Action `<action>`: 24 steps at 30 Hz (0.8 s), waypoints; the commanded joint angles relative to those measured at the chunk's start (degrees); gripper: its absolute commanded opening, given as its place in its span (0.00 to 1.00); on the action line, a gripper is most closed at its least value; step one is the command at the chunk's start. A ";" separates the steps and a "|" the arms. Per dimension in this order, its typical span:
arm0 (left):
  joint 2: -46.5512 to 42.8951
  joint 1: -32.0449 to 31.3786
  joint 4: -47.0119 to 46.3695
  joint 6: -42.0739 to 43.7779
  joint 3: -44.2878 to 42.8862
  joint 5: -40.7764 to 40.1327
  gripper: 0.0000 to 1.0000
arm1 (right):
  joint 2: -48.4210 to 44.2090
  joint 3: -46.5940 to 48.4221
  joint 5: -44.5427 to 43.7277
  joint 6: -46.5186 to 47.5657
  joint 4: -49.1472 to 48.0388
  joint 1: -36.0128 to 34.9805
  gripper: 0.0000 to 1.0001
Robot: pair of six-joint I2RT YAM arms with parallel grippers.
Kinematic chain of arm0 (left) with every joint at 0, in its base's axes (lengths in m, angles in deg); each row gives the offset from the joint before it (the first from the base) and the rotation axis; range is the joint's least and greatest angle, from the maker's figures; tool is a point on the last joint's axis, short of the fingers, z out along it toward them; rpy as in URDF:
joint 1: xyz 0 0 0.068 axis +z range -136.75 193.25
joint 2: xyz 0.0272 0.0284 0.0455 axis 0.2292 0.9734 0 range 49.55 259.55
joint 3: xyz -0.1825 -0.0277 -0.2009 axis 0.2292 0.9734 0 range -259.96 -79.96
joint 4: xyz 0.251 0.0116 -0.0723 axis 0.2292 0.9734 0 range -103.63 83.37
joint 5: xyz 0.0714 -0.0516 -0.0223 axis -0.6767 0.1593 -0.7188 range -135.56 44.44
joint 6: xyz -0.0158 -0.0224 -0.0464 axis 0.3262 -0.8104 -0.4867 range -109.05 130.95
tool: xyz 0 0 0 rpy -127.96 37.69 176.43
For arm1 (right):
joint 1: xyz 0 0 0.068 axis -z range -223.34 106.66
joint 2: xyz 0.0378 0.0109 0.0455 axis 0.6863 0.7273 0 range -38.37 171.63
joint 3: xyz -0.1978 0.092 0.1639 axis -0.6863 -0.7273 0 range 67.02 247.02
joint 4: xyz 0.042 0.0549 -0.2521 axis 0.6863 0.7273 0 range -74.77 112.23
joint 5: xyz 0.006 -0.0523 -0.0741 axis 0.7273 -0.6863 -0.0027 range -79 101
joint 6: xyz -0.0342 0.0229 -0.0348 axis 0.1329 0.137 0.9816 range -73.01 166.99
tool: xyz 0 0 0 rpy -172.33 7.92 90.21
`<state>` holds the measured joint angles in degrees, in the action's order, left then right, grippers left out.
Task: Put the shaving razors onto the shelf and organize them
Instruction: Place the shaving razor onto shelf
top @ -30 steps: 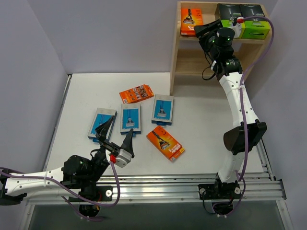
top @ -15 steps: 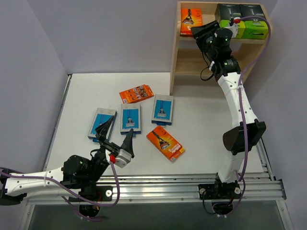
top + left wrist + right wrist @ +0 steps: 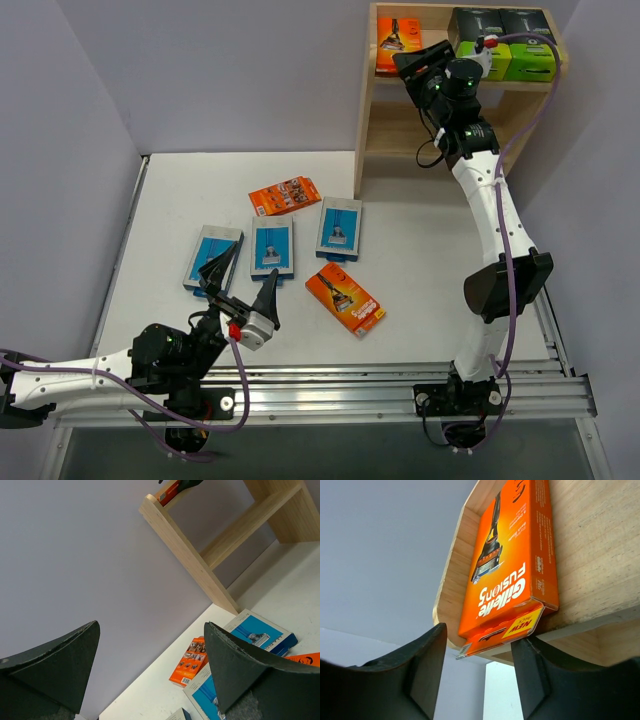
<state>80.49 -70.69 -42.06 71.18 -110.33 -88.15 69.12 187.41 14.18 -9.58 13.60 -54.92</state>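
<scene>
The wooden shelf (image 3: 400, 110) stands at the back right. On its top tier lie one orange razor pack (image 3: 398, 42) and two black boxes with lime-green ends (image 3: 478, 40) (image 3: 527, 42). My right gripper (image 3: 420, 62) is open at the near end of that orange pack (image 3: 507, 565), whose hang tab sits just beyond my fingertips (image 3: 420, 670). On the table lie two orange packs (image 3: 285, 195) (image 3: 345, 298) and three light-blue cards (image 3: 213, 257) (image 3: 272, 247) (image 3: 339, 228). My left gripper (image 3: 243, 280) is open and empty, raised above the table's near left.
The lower tier of the shelf (image 3: 400, 140) holds nothing that I can see. Grey walls close in the table on the left, back and right. The left wrist view shows an orange pack (image 3: 190, 661), a blue card (image 3: 260, 635) and the shelf (image 3: 200, 555).
My right gripper has moved left along the top tier, away from the green-ended boxes to the orange pack's near end. The left arm has not moved.
</scene>
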 commanded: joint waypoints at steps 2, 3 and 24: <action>-0.09 0.01 -0.40 -0.99 -2.94 0.84 0.94 | -0.34 -1.30 0.95 0.59 -1.89 -0.38 0.53; -0.09 0.01 -0.40 -1.08 -2.94 0.93 0.94 | -0.52 -1.57 1.04 0.59 -1.97 -0.38 0.57; 1.05 0.45 0.12 -1.08 -3.20 0.58 0.94 | -2.80 -4.30 5.34 0.41 -3.29 0.15 0.77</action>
<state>81.48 -70.58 -41.56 71.07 -110.75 -88.13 67.76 184.49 17.02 -9.85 8.22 -54.98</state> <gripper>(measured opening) 0.940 0.767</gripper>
